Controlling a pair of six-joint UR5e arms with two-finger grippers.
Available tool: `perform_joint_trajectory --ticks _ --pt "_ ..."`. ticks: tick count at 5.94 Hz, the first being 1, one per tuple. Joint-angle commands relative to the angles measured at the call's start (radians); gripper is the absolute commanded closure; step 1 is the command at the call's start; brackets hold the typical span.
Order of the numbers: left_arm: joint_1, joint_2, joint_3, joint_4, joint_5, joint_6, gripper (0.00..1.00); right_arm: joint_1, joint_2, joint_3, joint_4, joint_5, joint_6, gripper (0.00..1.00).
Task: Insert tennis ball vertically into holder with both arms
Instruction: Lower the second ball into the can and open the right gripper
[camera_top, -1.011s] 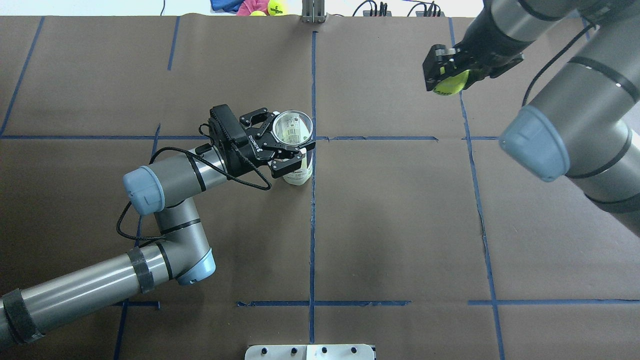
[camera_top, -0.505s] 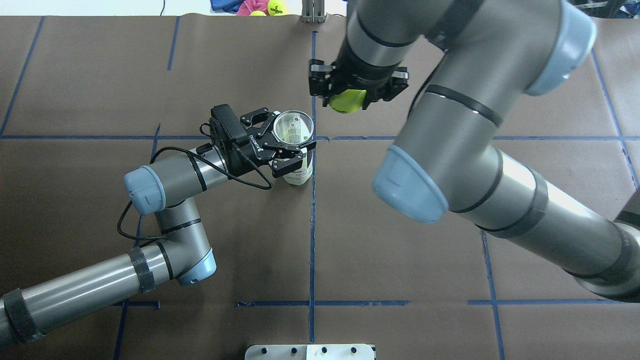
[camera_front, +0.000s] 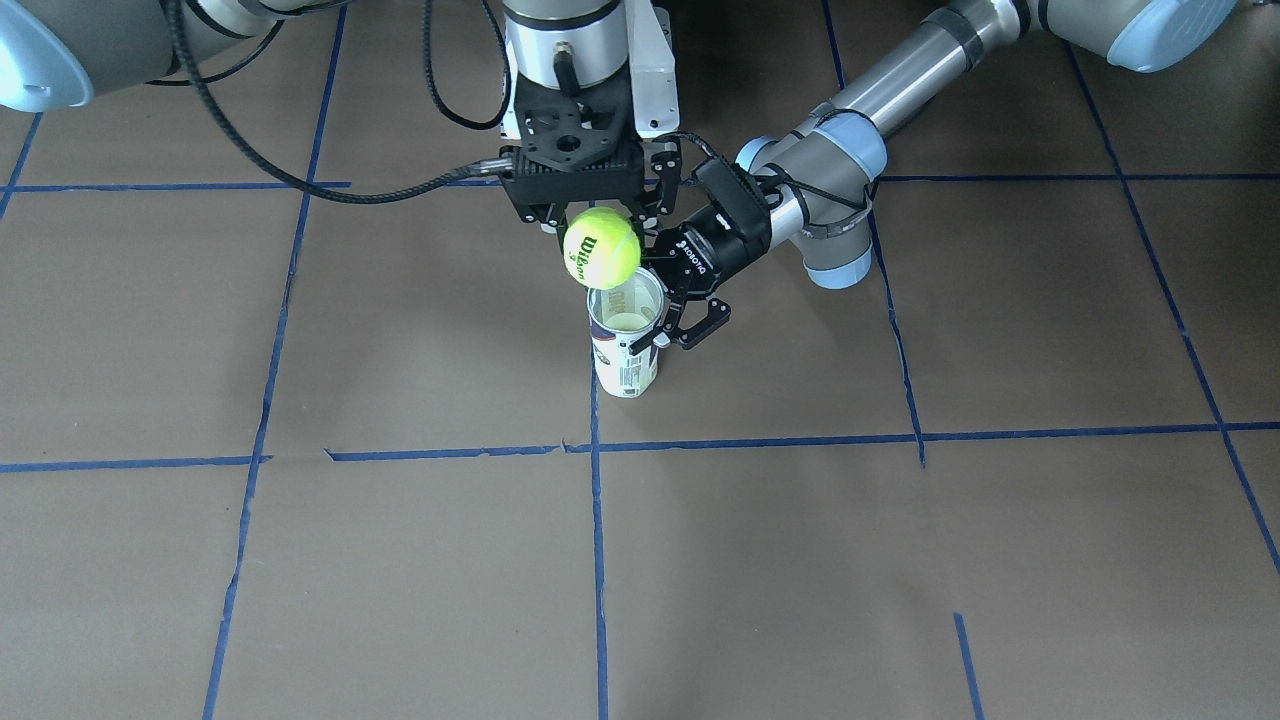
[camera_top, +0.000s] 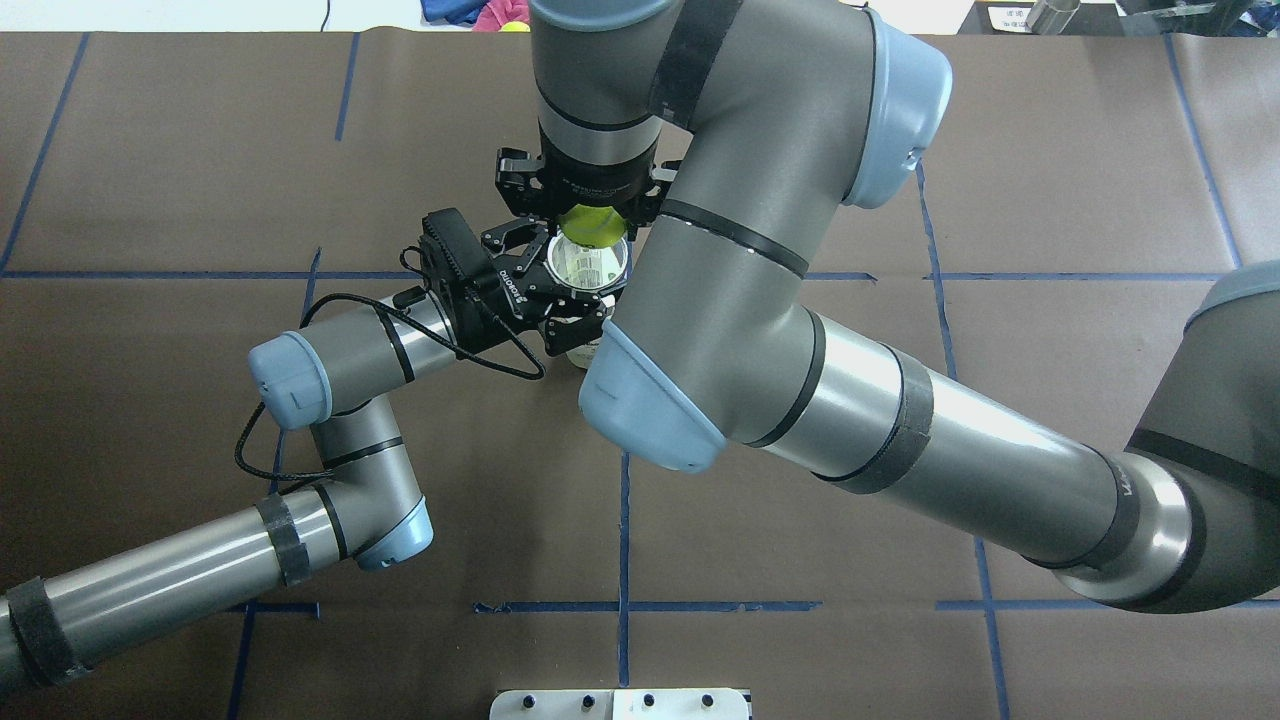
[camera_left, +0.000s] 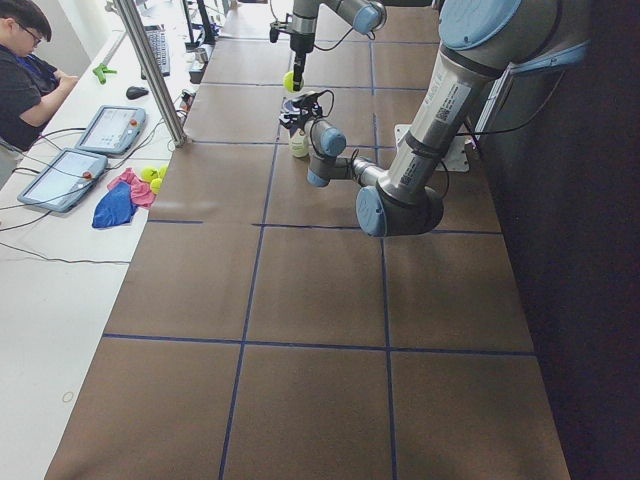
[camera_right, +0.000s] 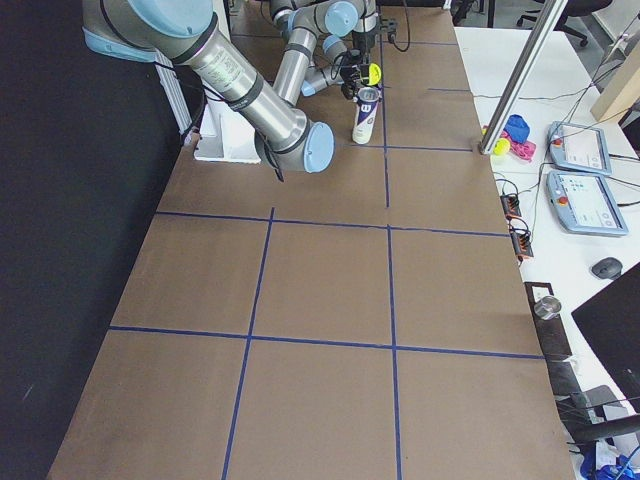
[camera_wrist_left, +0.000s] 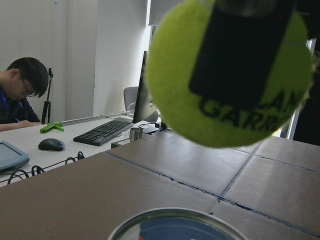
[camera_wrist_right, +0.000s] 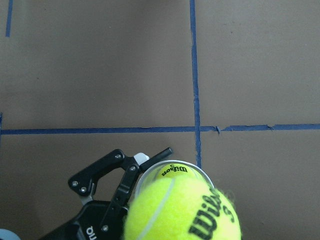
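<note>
Where the right claw (camera_front: 600, 232) clamps it from above, the tennis ball (camera_front: 601, 250) shows fuzzy fluorescent yellow-green with black "Wilson" print. It hangs just over the open mouth of the holder (camera_front: 626, 368), clear of its rim. That clear tube with a white printed label stands upright on the brown counter (camera_front: 900, 560), with a second yellow ball (camera_wrist_right: 172, 170) inside. Rightward in the front-facing view, the left claw (camera_front: 668, 300) is closed around the tube's upper part.

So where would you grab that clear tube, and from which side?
Pinch its upper wall just under the rim, coming in level from the side. The holder stands upright and round, and its open mouth must stay free for the tennis ball hanging right above.
</note>
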Motion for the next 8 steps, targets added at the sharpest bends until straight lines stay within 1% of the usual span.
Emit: perform_joint_trajectory --ticks 1,2,3,4,5,8 --pt "0.0 0.0 -0.001 0.0 0.0 0.0 0.11 -0.011 -0.003 -0.028 0.024 -0.021 -0.001 0.95" --pt "0.0 0.001 -0.001 0.0 -0.001 0.0 0.11 -0.014 -0.005 -0.029 0.025 -0.024 -0.001 0.69" --pt "-0.002 0.001 0.0 0.0 -0.001 0.002 0.11 -0.019 -0.005 -0.034 0.025 -0.029 -0.001 0.3" --pt "-0.002 0.003 0.001 0.0 -0.001 0.002 0.11 -0.022 -0.007 -0.033 0.025 -0.029 -0.001 0.08" --pt "-0.002 0.003 0.001 0.0 -0.001 0.002 0.11 -0.023 -0.007 -0.032 0.025 -0.029 -0.001 0.02" --pt "-0.002 0.001 -0.001 0.0 -0.001 0.0 0.11 -0.02 -0.007 -0.025 0.025 -0.026 -0.018 0.01"
